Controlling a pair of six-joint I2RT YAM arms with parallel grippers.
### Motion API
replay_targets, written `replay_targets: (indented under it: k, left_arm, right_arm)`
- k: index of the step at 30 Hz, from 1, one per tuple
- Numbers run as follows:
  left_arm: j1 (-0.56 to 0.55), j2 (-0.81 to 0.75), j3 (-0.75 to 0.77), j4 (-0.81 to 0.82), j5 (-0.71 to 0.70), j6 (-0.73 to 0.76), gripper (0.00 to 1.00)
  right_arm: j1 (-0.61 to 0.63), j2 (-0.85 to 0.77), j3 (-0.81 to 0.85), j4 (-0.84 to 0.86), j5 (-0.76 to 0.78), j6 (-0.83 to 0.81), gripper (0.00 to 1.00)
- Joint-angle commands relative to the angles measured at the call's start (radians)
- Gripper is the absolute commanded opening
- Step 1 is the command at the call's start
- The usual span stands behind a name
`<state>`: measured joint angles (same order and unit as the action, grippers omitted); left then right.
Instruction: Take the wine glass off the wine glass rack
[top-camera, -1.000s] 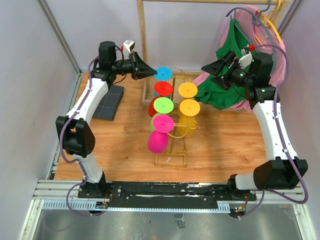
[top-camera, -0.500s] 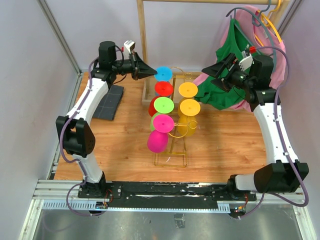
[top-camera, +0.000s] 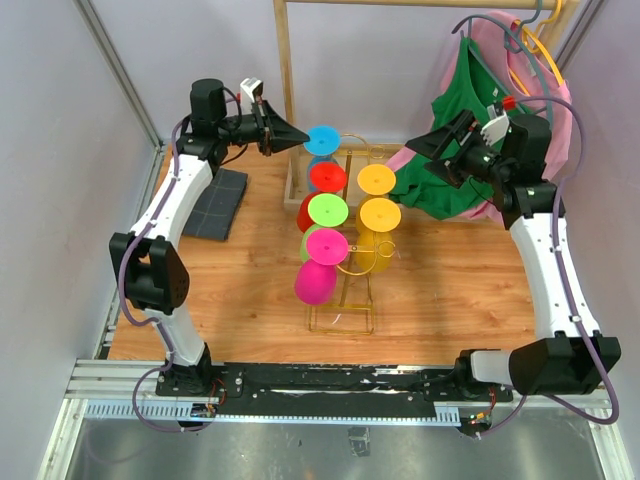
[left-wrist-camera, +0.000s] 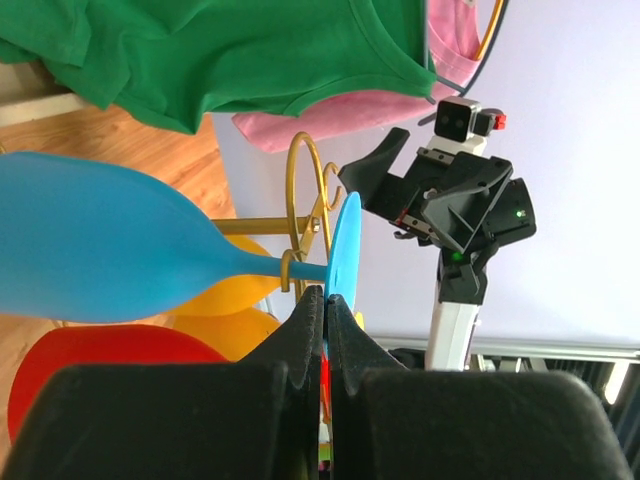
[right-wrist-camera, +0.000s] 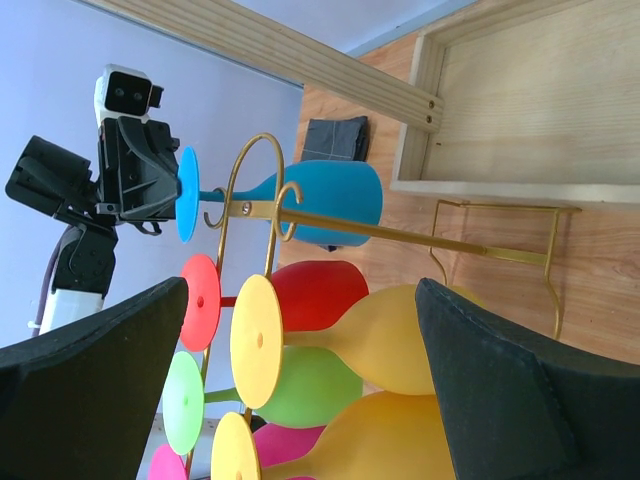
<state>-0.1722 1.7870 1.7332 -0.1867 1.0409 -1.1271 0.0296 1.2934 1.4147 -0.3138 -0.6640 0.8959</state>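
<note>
Four coloured glasses hang along the left side of the wine glass rack (top-camera: 352, 290), which stands mid-table: the pink glass (top-camera: 315, 280) nearest, then the green glass (top-camera: 326, 210), the red glass (top-camera: 327, 177), and the blue wine glass (left-wrist-camera: 100, 235) at the far end. Two yellow glasses (top-camera: 376, 180) hang on the right side. My left gripper (left-wrist-camera: 323, 310) is at that far end, fingers pinched on the blue foot, the stem lying in a gold hook. My right gripper (top-camera: 418, 152) hangs right of the rack, fingers spread wide and holding nothing, beside a green cloth (top-camera: 465, 100).
</note>
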Motion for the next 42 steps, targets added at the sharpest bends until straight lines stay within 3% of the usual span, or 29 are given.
replay_targets:
  k: [1, 37, 42]
  left_arm:
    - [0.005, -0.018, 0.046, 0.043, 0.022, -0.059, 0.00]
    - [0.068, -0.129, -0.093, 0.039, 0.072, -0.078, 0.00]
    - [0.127, -0.114, -0.073, 0.055, 0.093, -0.059, 0.00]
  right_arm:
    - [-0.010, -0.033, -0.011, -0.009, 0.018, -0.014, 0.98]
    - [-0.010, -0.063, -0.051, -0.034, 0.021, -0.040, 0.99]
    - [-0.010, -0.066, -0.037, -0.034, 0.017, -0.044, 0.99]
